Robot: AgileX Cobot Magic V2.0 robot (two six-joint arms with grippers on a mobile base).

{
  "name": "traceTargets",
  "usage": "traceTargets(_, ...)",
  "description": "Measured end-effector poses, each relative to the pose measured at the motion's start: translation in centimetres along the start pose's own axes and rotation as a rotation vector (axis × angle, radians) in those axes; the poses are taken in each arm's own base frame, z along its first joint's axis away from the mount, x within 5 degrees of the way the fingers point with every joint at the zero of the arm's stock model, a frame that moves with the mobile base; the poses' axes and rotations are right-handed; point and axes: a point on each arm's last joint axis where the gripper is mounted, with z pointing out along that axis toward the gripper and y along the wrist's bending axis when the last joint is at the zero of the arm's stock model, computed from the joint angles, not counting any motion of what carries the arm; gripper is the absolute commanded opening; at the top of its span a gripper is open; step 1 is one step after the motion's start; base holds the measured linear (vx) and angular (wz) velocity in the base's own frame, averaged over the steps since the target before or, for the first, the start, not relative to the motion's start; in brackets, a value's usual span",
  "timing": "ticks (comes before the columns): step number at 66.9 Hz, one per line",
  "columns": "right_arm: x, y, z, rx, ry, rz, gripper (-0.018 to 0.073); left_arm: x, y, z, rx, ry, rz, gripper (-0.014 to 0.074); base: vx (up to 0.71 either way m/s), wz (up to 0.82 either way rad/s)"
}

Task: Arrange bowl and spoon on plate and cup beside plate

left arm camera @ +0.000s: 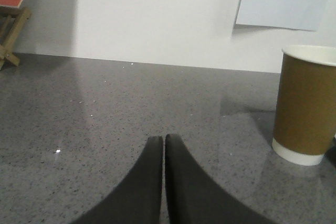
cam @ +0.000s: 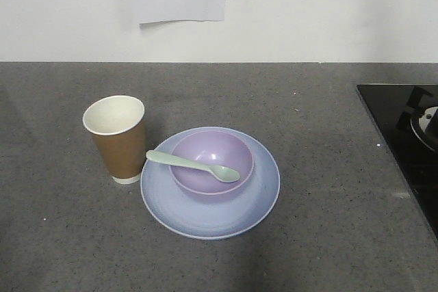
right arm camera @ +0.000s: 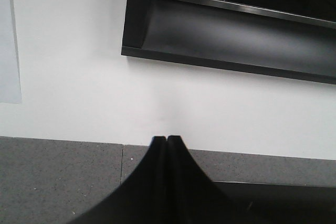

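Only front view: bowl (cam: 211, 162) on plate (cam: 209, 184), spoon (cam: 192, 165) across bowl, cup (cam: 117, 138) touching plate's left edge.
Left gripper (left arm camera: 163, 139): jaws closed, empty, cup at right.
Right gripper (right arm camera: 167, 140): closed, empty, facing wall.
Surface: grey speckled counter (cam: 328, 196); white wall (cam: 308, 11).

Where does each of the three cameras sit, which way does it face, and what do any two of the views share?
Exterior front view: raised, looking down and forward at the counter toward the wall; it sees the cup, plate, bowl and spoon; no robot parts show.
Left wrist view: low above the counter, facing the wall; the shut left gripper shows, cup at right.
Right wrist view: faces the wall and a dark shelf; the shut right gripper shows.
Shared: front and left wrist views both show the cup.
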Motion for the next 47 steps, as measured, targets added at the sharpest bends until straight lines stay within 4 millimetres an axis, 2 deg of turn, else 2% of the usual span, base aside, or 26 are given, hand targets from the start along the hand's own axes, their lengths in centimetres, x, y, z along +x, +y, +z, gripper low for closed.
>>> traceTargets(13,0.00,0.00,0.00,0.000,0.000,0.000,-0.0011,0.36,-0.02,-0.18,0.005,0.029,0.088,-0.0006,0.00,0.00)
traceTargets(47,0.01,0.00,0.00,0.000,0.001,0.000,-0.0011,0.45,-0.26,-0.19,0.047,0.039,0.100,-0.0006,0.00,0.00)
